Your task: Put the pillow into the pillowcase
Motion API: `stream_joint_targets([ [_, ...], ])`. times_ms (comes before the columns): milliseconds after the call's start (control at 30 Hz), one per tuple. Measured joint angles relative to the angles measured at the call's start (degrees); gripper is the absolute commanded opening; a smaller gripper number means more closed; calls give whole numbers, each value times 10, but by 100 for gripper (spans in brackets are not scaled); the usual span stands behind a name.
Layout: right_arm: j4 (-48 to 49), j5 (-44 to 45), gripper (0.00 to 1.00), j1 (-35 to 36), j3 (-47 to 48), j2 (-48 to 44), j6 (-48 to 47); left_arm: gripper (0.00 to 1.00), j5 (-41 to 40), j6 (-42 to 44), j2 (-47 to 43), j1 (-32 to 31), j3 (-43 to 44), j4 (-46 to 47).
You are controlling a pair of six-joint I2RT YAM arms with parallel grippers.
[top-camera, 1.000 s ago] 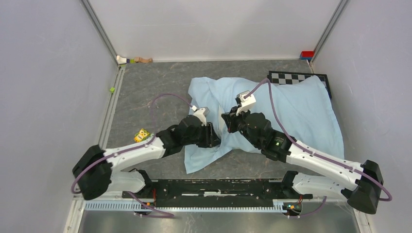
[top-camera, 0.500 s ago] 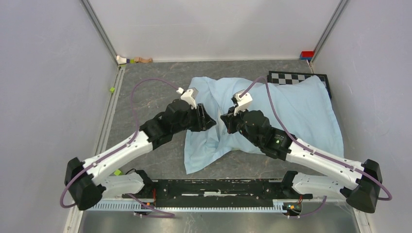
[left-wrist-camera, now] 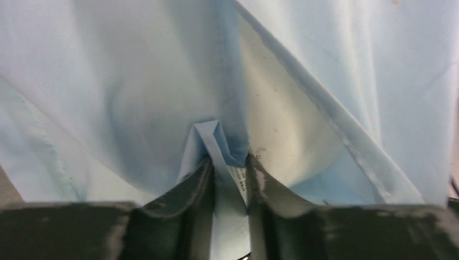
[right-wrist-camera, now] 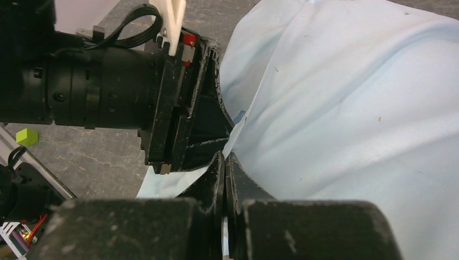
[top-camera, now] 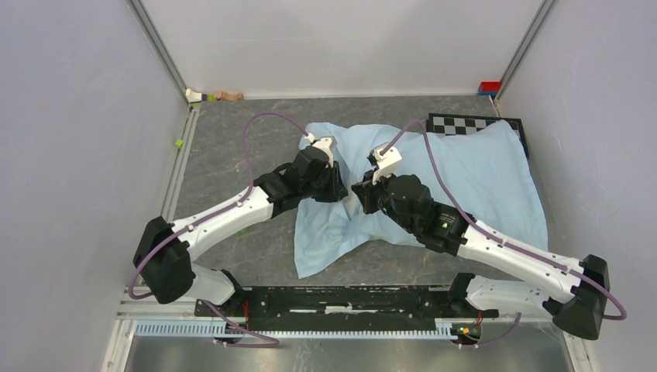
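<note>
The light-blue pillowcase (top-camera: 472,174) lies wrinkled and bulging across the middle and right of the table. In the left wrist view the off-white pillow (left-wrist-camera: 276,122) shows inside the case's open mouth, between two blue hems. My left gripper (top-camera: 339,188) is at that left-hand mouth, and its fingers are closing on a folded bit of hem with a small label (left-wrist-camera: 230,160). My right gripper (top-camera: 361,195) is just to its right, the two nearly touching. Its fingers (right-wrist-camera: 224,156) are pressed together on the thin edge of the pillowcase (right-wrist-camera: 346,92).
A black-and-white checkerboard (top-camera: 463,123) pokes out from under the case at the back right. A red block (top-camera: 489,87) sits in the back right corner, and small toys (top-camera: 213,96) lie at the back left. A green cube (top-camera: 178,143) rests by the left rail.
My left arm has swung away from the case's near left part toward the back. Its gripper is now closing on the hem farther back. The right arm has barely moved.
</note>
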Motion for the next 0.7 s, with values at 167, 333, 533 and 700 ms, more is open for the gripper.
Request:
stream_joint_targets([
  [167,0,-1,0,2,0,2,-3,3,-5,14,-6,-2,7,-16],
  [333,-2,-14,0,3,13,14,-3,3,7,13,-68,-5,26,5],
  [533,16,-26,0,6,20,16,7,2,26,-55,-83,-3,-26,146],
  [700,39,-41,0,10,20,11,41,2,6,-169,-17,2,-191,371],
])
